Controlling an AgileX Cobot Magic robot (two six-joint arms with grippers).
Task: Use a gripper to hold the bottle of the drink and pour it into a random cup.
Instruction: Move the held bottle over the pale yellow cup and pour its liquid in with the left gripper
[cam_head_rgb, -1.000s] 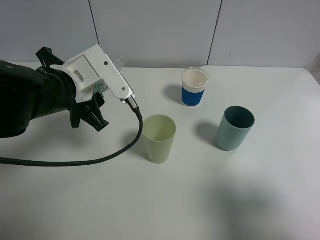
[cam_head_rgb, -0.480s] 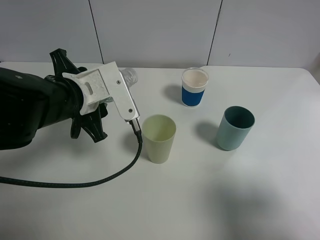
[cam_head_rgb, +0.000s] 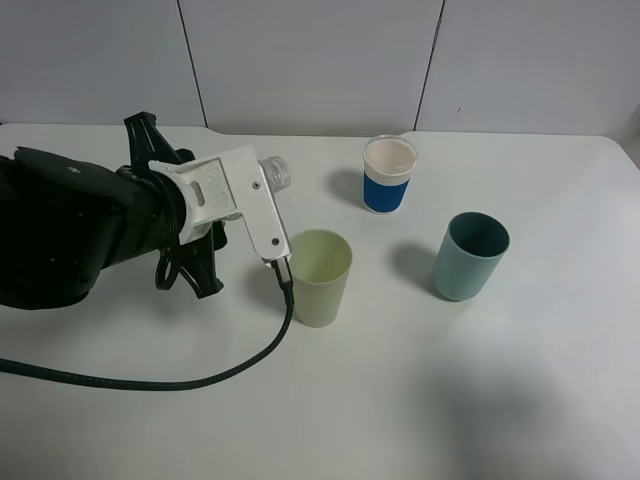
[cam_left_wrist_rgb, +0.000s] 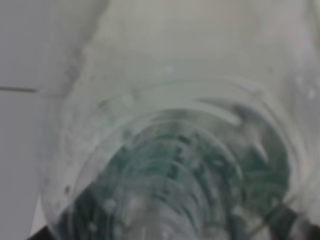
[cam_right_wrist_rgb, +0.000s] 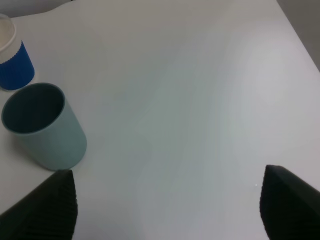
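Note:
My left gripper (cam_head_rgb: 243, 192), a white jaw piece on the bulky black arm, is shut on the bottle of the drink. Only the bottle's clear open neck (cam_head_rgb: 273, 172) shows past the jaw in the high view, tilted and pointing right, just up and left of the cup. The left wrist view is filled by the blurred clear bottle (cam_left_wrist_rgb: 180, 170) with its dark green label. The cup (cam_head_rgb: 319, 277), a pale yellow-green tumbler, stands upright right of the gripper. My right gripper (cam_right_wrist_rgb: 167, 210) is open and empty, seen only in the right wrist view.
A white cup with a blue band (cam_head_rgb: 388, 174) stands behind the cup, and a teal tumbler (cam_head_rgb: 470, 256) to its right; both show in the right wrist view, the white cup (cam_right_wrist_rgb: 12, 60) and the tumbler (cam_right_wrist_rgb: 44, 127). A black cable (cam_head_rgb: 200, 380) loops over the white table (cam_head_rgb: 520, 400).
My left arm has moved right and nearer to the yellow-green cup with the bottle in it, and the bottle neck still sticks out past the jaw. The cups have not moved.

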